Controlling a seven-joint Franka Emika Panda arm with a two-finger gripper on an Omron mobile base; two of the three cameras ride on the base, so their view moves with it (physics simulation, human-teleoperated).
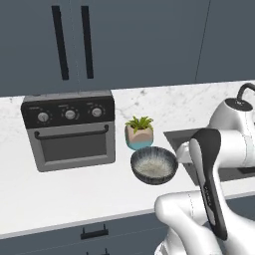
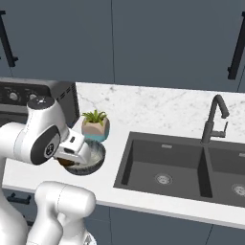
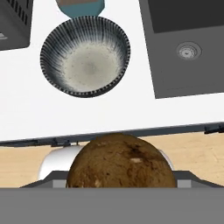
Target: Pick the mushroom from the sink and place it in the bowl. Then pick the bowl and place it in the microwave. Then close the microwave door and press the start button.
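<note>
Glossy white rounded arm (image 1: 199, 219) segments, black joint bands, a dark round joint cap.

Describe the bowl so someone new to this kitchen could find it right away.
Start at the grey countertop oven on the white marble counter. Between it and the dark sink sits the bowl, just in front of a small potted plant. It is round and deep, dark streaked outside, pale speckled inside.

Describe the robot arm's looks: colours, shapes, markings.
The arm is glossy white with rounded, bulbous segments. A long black strip runs down one link in the left base view. In the right base view, a dark round joint cap bears a small pale ring mark.
</note>
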